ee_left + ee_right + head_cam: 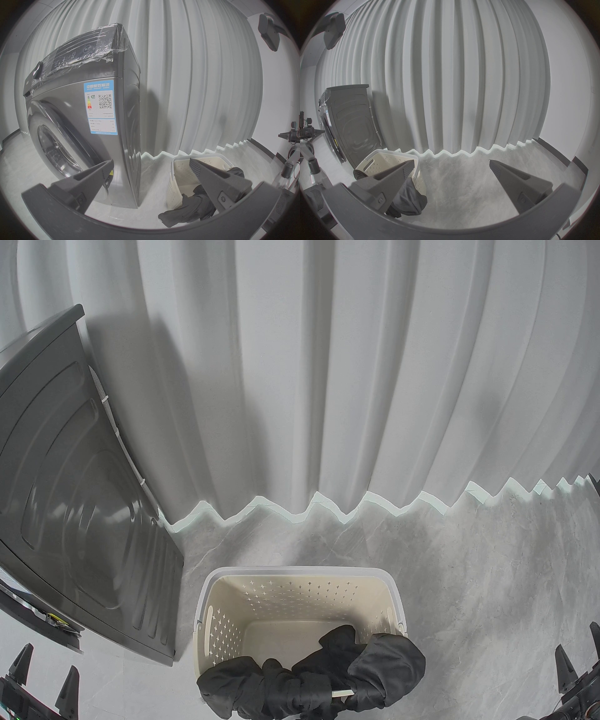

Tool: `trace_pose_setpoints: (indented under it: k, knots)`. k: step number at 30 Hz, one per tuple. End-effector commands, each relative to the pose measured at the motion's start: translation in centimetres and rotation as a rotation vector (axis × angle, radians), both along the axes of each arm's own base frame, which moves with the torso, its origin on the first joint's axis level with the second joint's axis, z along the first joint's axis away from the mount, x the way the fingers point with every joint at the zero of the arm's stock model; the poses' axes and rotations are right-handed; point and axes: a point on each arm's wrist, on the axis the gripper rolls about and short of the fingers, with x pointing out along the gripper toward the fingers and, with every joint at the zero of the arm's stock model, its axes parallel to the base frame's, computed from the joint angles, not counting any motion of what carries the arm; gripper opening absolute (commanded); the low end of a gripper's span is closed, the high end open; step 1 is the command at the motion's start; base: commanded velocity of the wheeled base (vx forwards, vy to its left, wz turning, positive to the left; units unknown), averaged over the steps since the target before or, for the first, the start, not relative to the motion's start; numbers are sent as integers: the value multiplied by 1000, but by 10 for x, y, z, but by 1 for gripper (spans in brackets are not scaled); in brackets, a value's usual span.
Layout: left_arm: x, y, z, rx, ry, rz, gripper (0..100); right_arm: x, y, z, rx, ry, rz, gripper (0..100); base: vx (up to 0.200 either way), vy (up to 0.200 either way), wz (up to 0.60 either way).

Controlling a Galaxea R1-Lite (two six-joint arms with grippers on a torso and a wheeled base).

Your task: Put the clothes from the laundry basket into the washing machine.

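Note:
A cream laundry basket (300, 574) (179, 165) (375, 156) stands on the floor in front of me. A dark garment (312, 680) (190, 209) (409, 198) hangs over its near rim. The grey washing machine (69, 502) (84, 125) (350, 118) stands to the left, its round door (56, 150) slightly open. My left gripper (44, 677) (151, 170) is open at the lower left, apart from the basket. My right gripper (578, 646) (451, 170) is open at the lower right, holding nothing.
A white pleated curtain (350, 377) hangs behind the basket and machine. Grey marble-like floor (494, 577) lies open to the right of the basket. A white wall (565, 81) closes the right side.

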Motion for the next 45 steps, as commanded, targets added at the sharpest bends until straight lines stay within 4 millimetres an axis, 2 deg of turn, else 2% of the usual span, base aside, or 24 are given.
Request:
trace_pose_setpoints:
  k: [1,13,19,45]
  knots:
    - [0,0,-5,0,0,-2,100,0,0,-5,0,1,1,100,200,0,0]
    - [0,0,-5,0,2,1,100,0,0,-5,0,1,1,100,0,0,0]
    - [0,0,-5,0,2,1,100,0,0,-5,0,1,1,100,200,0,0]
    - [0,0,-5,0,2,0,100,0,0,-5,0,1,1,100,0,0,0]
